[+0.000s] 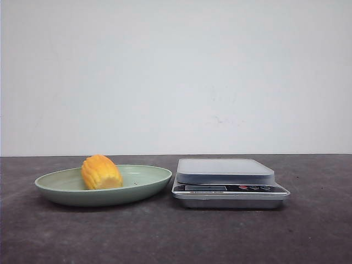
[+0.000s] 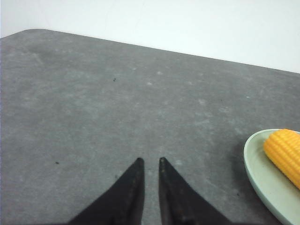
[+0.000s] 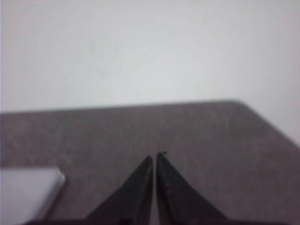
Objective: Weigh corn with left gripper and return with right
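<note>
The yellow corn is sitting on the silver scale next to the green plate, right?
Not quite. The stubby yellow-orange corn cob piece lies in the shallow pale green plate, not on the flat silver kitchen scale, which is bare and does stand next to the plate. The front view shows it.

A shallow pale green plate (image 1: 144,184) sits on the dark grey, mottled bench (image 1: 165,236), left of centre in the front view. Just beside it, to its right and not touching, stands a silver kitchen scale (image 1: 230,196) with a flat grey weighing platform (image 1: 224,168) on top. A narrow display (image 1: 205,188) and a row of small buttons (image 1: 253,188) run along the scale's front face. Behind the bench rises a plain white wall (image 1: 176,71).
</note>
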Controlling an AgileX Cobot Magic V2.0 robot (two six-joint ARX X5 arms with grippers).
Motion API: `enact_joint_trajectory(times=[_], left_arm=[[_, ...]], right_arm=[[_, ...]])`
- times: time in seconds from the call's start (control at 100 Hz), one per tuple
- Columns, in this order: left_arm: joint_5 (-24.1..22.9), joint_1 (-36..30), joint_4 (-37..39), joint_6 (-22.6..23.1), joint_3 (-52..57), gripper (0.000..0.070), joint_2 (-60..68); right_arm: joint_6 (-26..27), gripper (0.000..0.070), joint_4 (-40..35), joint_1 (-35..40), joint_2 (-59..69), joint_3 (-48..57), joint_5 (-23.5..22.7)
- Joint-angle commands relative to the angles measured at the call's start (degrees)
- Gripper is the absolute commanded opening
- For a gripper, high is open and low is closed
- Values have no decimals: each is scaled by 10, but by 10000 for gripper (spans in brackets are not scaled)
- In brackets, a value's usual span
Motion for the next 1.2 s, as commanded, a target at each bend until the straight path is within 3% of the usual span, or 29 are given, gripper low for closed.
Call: enact_joint_trajectory(times=[0.0, 0.45, 1.19], left_arm=[[2, 1, -3, 7, -10, 11, -1], [2, 1, -3, 7, -10, 11, -1], [2, 1, -3, 7, -10, 11, -1]], right_arm=[[7, 6, 12, 0, -1, -12, -1], [-7, 6, -36, 0, -1, -56, 2], [-6, 6, -22, 0, -1, -56, 3]])
